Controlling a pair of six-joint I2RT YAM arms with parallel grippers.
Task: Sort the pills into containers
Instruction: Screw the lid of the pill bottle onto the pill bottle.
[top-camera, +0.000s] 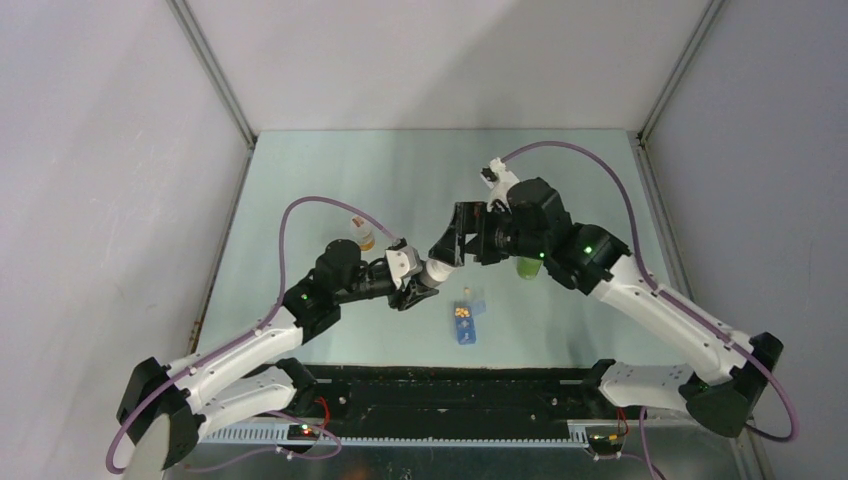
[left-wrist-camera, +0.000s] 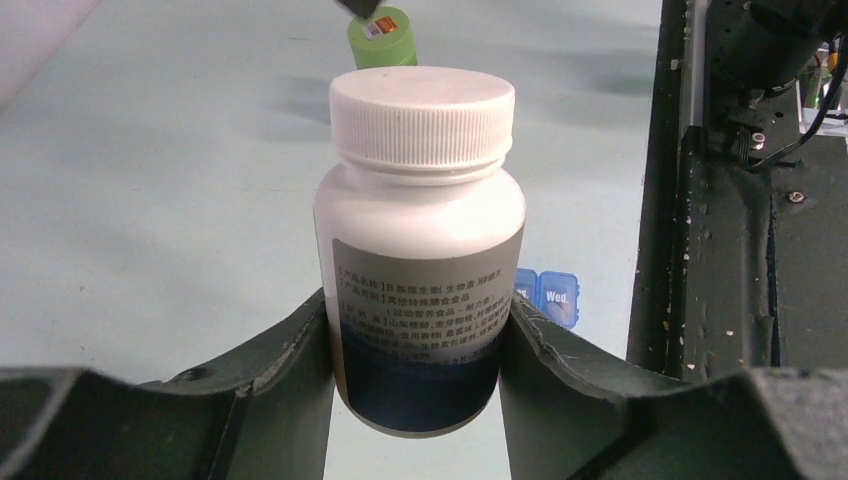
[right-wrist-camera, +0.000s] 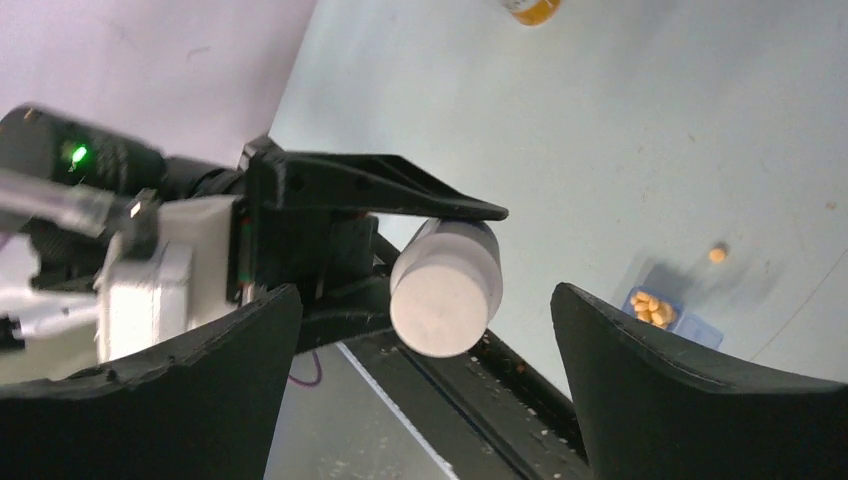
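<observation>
My left gripper is shut on the body of a white-capped bottle, holding it off the table. The right gripper is open, its fingers standing wide on either side of the bottle's cap without touching it. The blue pill box lies on the table below both grippers. One of its containers holds several orange-yellow pills. A single loose pill lies on the table beside the box. In the top view the left gripper and the right gripper meet at the bottle.
A green round bottle stands right of the right gripper, also seen ahead of the held bottle. A small amber bottle stands behind the left arm. The black base rail runs along the near edge.
</observation>
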